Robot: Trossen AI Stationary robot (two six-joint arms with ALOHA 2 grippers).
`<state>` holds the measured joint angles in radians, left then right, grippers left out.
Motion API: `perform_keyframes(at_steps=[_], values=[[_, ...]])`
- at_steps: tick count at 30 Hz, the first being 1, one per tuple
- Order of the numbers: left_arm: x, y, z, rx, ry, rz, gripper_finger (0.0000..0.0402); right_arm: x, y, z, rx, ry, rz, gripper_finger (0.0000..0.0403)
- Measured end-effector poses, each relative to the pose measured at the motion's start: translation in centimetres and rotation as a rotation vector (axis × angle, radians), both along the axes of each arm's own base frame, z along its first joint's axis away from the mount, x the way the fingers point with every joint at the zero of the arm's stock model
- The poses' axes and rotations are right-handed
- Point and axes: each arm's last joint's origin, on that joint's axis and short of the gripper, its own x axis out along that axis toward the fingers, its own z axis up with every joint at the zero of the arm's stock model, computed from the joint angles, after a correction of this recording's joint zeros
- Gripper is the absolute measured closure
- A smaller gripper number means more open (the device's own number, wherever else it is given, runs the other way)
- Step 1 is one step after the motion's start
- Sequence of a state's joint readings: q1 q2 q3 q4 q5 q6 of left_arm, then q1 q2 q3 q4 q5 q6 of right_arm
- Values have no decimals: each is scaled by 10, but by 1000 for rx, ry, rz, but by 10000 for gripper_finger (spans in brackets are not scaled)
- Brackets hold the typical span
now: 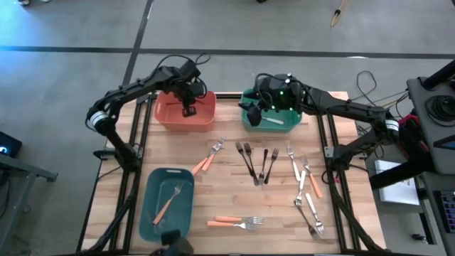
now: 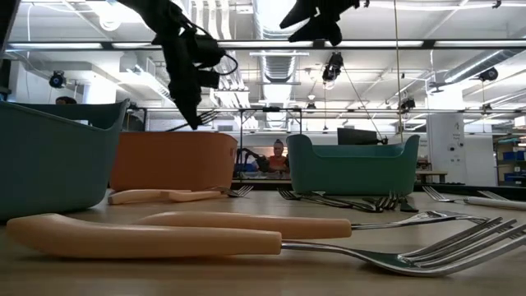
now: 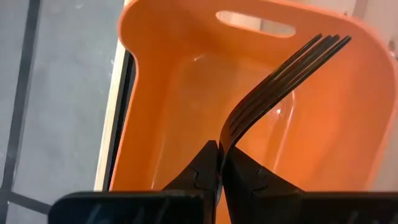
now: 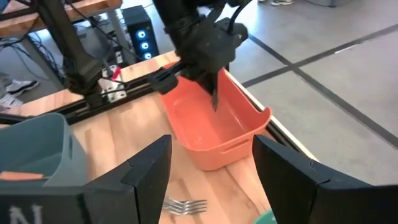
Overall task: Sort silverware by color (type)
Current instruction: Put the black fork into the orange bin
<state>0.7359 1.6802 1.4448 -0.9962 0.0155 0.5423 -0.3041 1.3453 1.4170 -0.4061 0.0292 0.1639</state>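
High view: the left pincer (image 1: pixel 189 107) hangs over the orange bin (image 1: pixel 185 110), clenched on a black fork (image 1: pixel 189 111). The right pincer (image 1: pixel 252 107) stands released above the green bin (image 1: pixel 272 116), where 1 white utensil (image 1: pixel 274 120) lies. On the worktop (image 1: pixel 227 199) the rest waits – 4 black forks (image 1: pixel 254 162) in the middle, a white-handled group (image 1: pixel 307 190) to the right, orange-handled forks (image 1: pixel 208 161) scattered, and 1 orange fork (image 1: pixel 168 202) in the blue bin (image 1: pixel 168 203).

Low view: the left pincer (image 2: pixel 193 115) holds the fork above the orange bin's (image 2: pixel 174 160) rim, tines out sideways. Orange-handled forks (image 2: pixel 205 233) lie close in front.

Left wrist view: the black fork (image 3: pixel 280 81) is pinched at its neck, tines curving up over the bin's bare floor (image 3: pixel 205 99).

Right wrist view: the right fingers (image 4: pixel 146 171) stand wide apart, nothing between them.

My read – the step in hand is dropping a black fork into the orange bin. Next calls for letting go so it falls inside, then going for another black one. The fork is slim, matte, all black and light; it should drop cleanly
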Motion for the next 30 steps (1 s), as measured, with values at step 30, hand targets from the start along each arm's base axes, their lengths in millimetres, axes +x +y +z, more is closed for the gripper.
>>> perform_keyframes(at_steps=[30], values=[[14, 17, -52, -112, 129, 4, 402, -3, -9, 0, -26, 13, -17, 188]])
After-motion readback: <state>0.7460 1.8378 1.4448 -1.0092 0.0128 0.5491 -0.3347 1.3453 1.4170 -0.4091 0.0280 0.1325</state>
